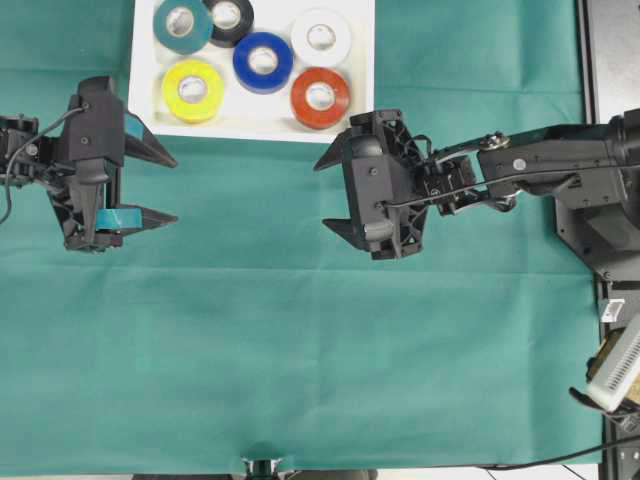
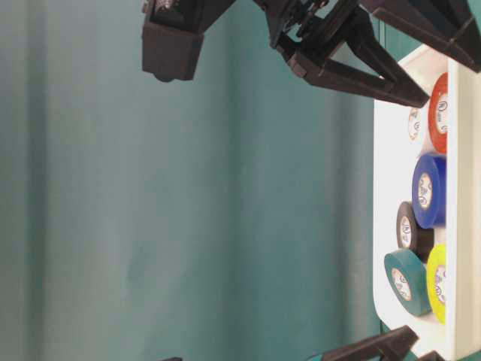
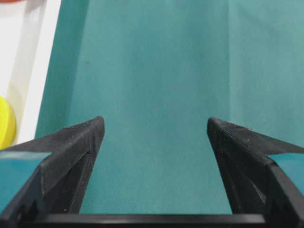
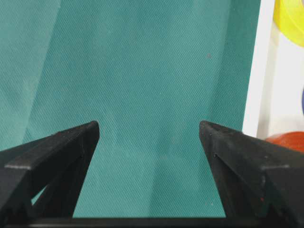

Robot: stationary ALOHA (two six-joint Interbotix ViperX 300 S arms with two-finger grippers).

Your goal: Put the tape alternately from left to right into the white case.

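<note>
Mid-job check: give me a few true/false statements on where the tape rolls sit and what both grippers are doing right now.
1. All six ring-shaped tape rolls lie in the shallow white plastic case. True.
2. The left gripper holds the yellow tape roll. False: it is open and empty.
3. The red tape roll lies on the green cloth. False: it is in the case.
4. The right gripper is open over the cloth. True.
5. The blue tape roll sits between the yellow and red ones. True.

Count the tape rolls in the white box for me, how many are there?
6, all in the white case: teal, black, white behind; yellow, blue, red in front.
</note>
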